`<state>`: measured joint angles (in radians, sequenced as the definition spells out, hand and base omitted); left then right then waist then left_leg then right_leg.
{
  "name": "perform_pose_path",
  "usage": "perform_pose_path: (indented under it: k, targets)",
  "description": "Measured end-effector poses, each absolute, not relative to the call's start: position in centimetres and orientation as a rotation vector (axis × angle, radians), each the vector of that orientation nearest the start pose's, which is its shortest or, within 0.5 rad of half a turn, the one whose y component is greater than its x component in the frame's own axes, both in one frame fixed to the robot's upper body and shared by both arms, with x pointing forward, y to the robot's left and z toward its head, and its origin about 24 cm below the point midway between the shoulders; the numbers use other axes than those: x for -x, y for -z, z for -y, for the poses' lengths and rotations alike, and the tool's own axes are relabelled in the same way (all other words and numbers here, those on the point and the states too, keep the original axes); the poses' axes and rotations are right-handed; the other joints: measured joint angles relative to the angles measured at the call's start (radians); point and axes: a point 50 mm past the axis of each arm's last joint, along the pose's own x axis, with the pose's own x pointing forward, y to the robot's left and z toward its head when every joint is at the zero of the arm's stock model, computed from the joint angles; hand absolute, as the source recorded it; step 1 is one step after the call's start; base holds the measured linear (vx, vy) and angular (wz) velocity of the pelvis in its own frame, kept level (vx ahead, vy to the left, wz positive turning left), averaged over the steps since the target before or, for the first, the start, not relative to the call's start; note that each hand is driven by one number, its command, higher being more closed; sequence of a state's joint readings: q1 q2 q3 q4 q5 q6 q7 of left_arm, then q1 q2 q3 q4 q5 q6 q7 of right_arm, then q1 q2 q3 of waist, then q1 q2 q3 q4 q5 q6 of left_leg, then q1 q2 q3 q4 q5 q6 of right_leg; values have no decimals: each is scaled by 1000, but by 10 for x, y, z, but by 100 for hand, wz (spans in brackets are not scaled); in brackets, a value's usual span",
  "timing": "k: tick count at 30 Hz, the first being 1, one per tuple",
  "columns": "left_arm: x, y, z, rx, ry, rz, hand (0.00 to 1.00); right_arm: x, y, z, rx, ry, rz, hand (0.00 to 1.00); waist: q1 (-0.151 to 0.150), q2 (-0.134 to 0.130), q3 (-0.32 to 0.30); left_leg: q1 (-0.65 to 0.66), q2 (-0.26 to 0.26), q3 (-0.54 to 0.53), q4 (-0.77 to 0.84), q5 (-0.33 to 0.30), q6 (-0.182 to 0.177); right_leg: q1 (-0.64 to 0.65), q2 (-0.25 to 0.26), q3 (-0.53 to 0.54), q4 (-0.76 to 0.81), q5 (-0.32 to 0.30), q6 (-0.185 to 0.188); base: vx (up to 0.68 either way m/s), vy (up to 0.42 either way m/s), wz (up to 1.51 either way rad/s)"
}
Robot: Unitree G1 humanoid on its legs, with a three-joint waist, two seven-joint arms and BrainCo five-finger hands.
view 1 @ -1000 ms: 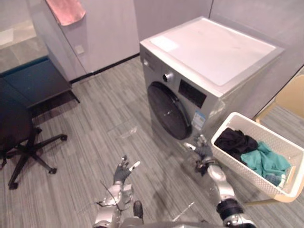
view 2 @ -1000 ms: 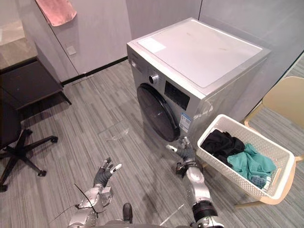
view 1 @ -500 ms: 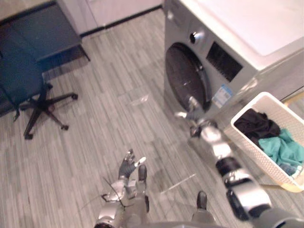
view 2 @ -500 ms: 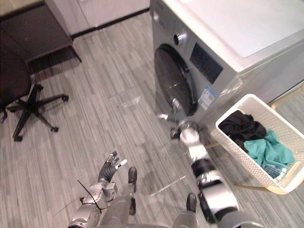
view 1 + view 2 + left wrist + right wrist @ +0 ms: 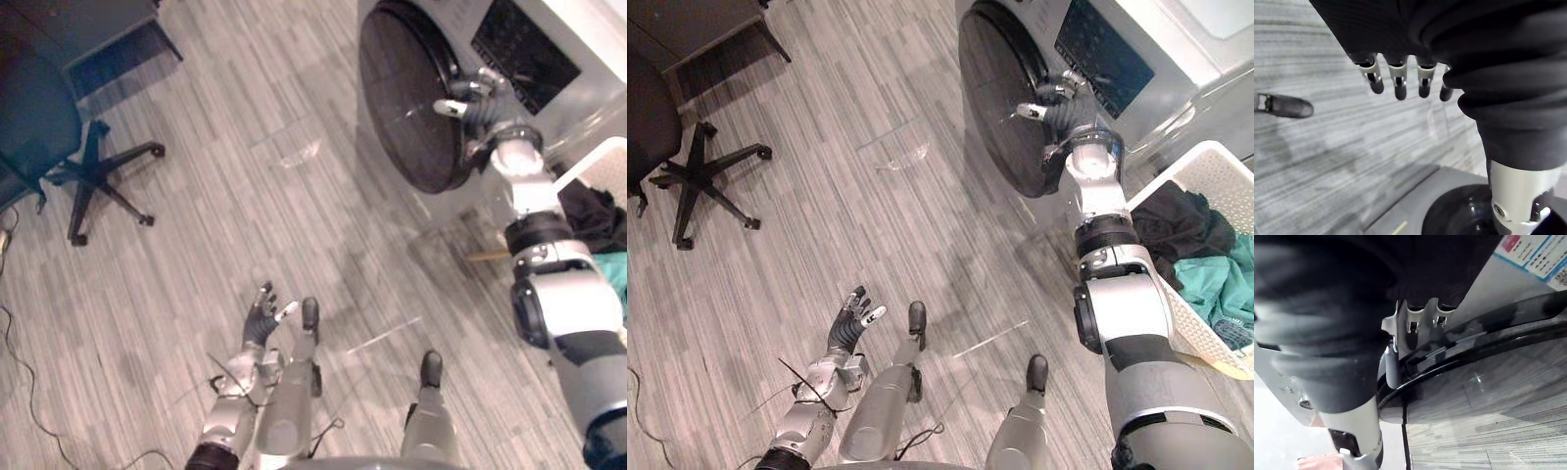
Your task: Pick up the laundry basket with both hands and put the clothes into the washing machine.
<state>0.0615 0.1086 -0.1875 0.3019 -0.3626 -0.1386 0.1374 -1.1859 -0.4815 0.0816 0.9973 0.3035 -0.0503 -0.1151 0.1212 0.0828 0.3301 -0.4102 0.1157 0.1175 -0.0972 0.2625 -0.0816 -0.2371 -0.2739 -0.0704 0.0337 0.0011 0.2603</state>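
The laundry basket (image 5: 1200, 157) is seen at 3 o'clock in the eye views, standing on a chair just beside the washing machine (image 5: 1195, 73). It is touched by neither hand. A black garment (image 5: 1171, 220) and a teal garment (image 5: 1220, 279) are heaped inside it, the teal one toward 5 o'clock of the black.

The washing machine is placed at 1 o'clock, and its round dark door (image 5: 1004, 108) is turned toward 9 o'clock. The door looks flush against the front of the machine.

The right hand (image 5: 1073, 113) is raised to the 3 o'clock edge of the door. In the right wrist view its fingers (image 5: 1413, 318) are laid against the door's rim, with their ends hidden in the seam between the door and the machine's front, and the thumb is held apart along the rim. The rim is not gripped.

The left hand (image 5: 847, 323) is held low at 7 o'clock above the floor, well apart from the basket. Its fingers (image 5: 1398, 83) are straight and slightly spread, and nothing is held or touched.

An office chair (image 5: 696, 171) is seen at 10 o'clock.
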Motion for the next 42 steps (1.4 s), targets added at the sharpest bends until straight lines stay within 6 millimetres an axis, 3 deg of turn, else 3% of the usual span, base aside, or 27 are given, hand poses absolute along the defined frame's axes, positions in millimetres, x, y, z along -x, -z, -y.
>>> perform_pose_path:
  k: [6,8,12,14,16,19,22,26,29,31,33,34,36,38,40,42]
  targets:
    - [-225,29,-146,219,-64,-256,0,-417,-276,218,120,212,318,0,0,5,49,-41,2,6,-1,2,-3,-48,2,17,1,20,3,-44,7,-7]
    - [-226,26,-145,225,-60,-240,0,-416,-284,230,123,248,313,0,2,17,69,-57,1,-4,-1,3,-5,-56,2,11,1,22,3,-53,9,7]
    - [-228,21,-142,234,-55,-219,0,-415,-305,238,108,291,320,0,6,41,90,-96,-9,-38,0,12,-8,-76,-1,-16,1,25,4,-17,10,17]
    - [-230,13,-141,258,-57,-187,0,-411,-315,253,105,341,325,0,23,61,108,-119,-16,-66,0,17,-16,-77,-4,-45,1,23,5,1,12,34]
    - [-232,7,-141,265,-54,-159,0,-405,-320,269,100,398,330,0,39,75,123,-136,-23,-92,1,24,-12,-76,-5,-71,2,21,6,27,7,33]
    - [-232,7,-143,261,-60,-157,0,-407,-320,263,80,357,350,0,28,77,137,-138,-31,-113,1,29,-5,-65,-10,-96,9,18,6,26,14,23]
    - [-235,3,-140,268,-52,-138,0,-408,-314,260,70,365,341,0,44,78,137,-137,-29,-129,1,26,-3,-61,-5,-106,19,0,12,-14,-6,9]
    - [-236,4,-141,265,-68,-143,0,-411,-290,235,68,295,362,0,59,79,135,-119,-30,-142,1,27,-4,-29,-7,-123,19,-10,5,52,-46,15]
    - [-242,1,-143,263,-83,-128,0,-406,-263,196,83,149,401,0,51,77,129,-111,-27,-136,2,31,-2,-25,-7,-121,16,-12,4,84,-44,-3]
    - [-245,-2,-141,271,-88,-119,0,-399,-233,160,81,8,388,0,27,75,128,-98,-26,-120,2,33,-1,-15,-8,-118,15,-12,4,99,-52,-5]
    - [-250,-2,-140,271,-98,-116,0,-388,-205,143,66,-70,359,0,18,62,121,-87,-25,-107,2,33,-1,-10,-9,-107,15,-12,4,81,-31,-10]
    - [-254,-1,-144,242,-109,-119,0,-377,-175,133,31,-124,306,0,6,41,102,-82,-21,-87,2,33,-1,-15,-9,-90,15,-12,4,63,-33,-21]
    - [-258,1,-147,204,-112,-127,0,-360,-142,133,-30,-150,242,0,-11,12,75,-77,-15,-64,1,33,-1,-28,-9,-67,17,-12,3,55,-43,-34]
    - [-261,2,-152,148,-113,-134,0,-337,-108,142,-91,-149,187,0,-52,-23,53,-57,-8,-31,1,23,-7,-34,-5,-33,17,-11,3,-2,-26,-47]
    - [-264,4,-153,117,-114,-142,0,-319,-88,155,-137,-120,150,0,-64,-43,27,-46,7,-3,0,7,-9,-49,1,-1,17,-10,1,-46,-15,-51]
    - [-267,4,-161,87,-141,-144,0,-300,-67,172,-162,-68,104,0,-95,-60,10,-26,15,23,-1,-12,-22,-51,10,31,16,-8,-1,-53,-25,-50]
